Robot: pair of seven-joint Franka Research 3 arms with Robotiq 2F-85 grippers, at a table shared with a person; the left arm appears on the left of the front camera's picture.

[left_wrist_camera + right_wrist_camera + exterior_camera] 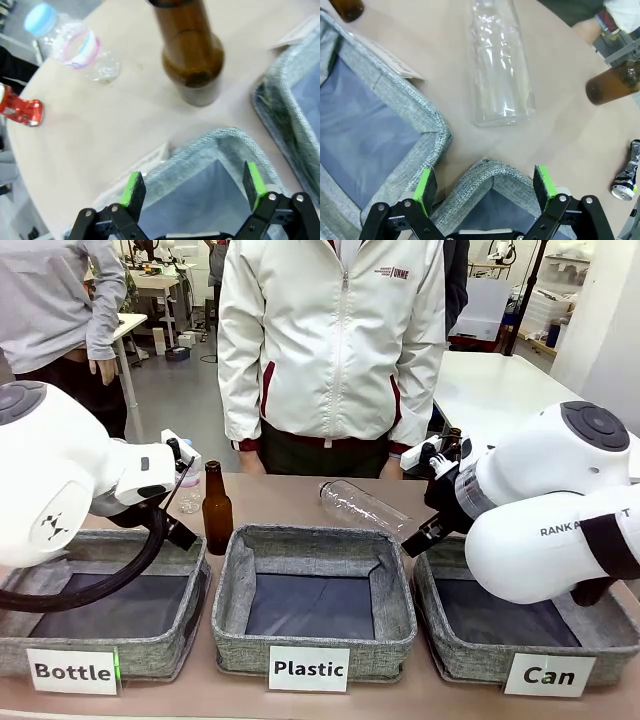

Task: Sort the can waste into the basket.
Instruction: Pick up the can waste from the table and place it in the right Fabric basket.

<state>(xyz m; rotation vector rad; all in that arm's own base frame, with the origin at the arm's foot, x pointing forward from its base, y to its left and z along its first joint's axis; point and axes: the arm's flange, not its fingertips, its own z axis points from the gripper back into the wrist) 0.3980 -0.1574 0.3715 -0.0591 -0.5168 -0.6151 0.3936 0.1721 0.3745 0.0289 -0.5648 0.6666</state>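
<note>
Across the table in the front view, the grey felt basket labelled "Can" [468, 660] sits at the robot's right, its dark lining showing.

At the left wrist, the left gripper [192, 185] is released, jaws wide, above another basket's corner [200, 145]. A red can [20, 109] with white marks lies near the table edge.

At the right wrist, the right gripper [485, 181] is likewise released. A dark can [626, 176] with a silver end lies on the table, well apart from it.

The pale desk [290, 490] bears three grey felt baskets: Bottle basket [150, 648], Plastic basket [228, 585], Can basket [432, 612]. Also on it: an upright brown glass bottle [217, 512], a clear plastic bottle [365, 507], a red metal can [20, 109], a dark metal can [627, 177].
</note>
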